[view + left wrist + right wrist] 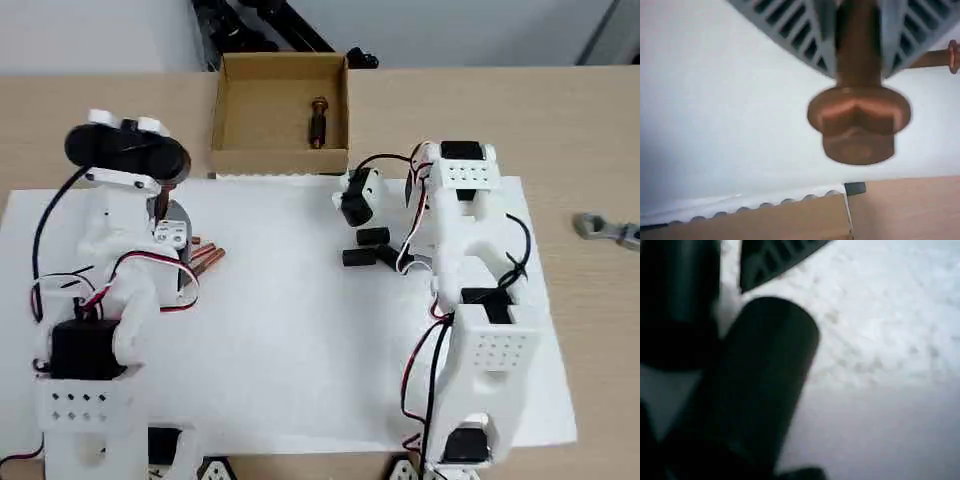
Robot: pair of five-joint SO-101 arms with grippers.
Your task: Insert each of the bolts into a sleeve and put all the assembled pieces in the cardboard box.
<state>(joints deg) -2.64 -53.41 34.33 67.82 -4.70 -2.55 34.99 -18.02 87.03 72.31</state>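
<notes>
My left gripper [165, 212] hangs over the left part of the white mat [300, 340], shut on a copper bolt [858, 120]. The bolt's shaft is clamped between the grey ribbed fingers [790, 30] and its hex head points out of them. A few loose copper bolts [205, 257] lie just right of that gripper. Three black sleeves [372, 237] [360, 257] lie on the mat beside my right gripper [395, 258]. One sleeve [760, 390] is very close in the right wrist view. The cardboard box [232, 100] at the back holds one assembled piece [318, 122].
A metal wrench [605, 228] lies on the bare wooden table at the far right. The box's front wall [790, 220] stands close beyond the held bolt. Open mat stretches between the two arms.
</notes>
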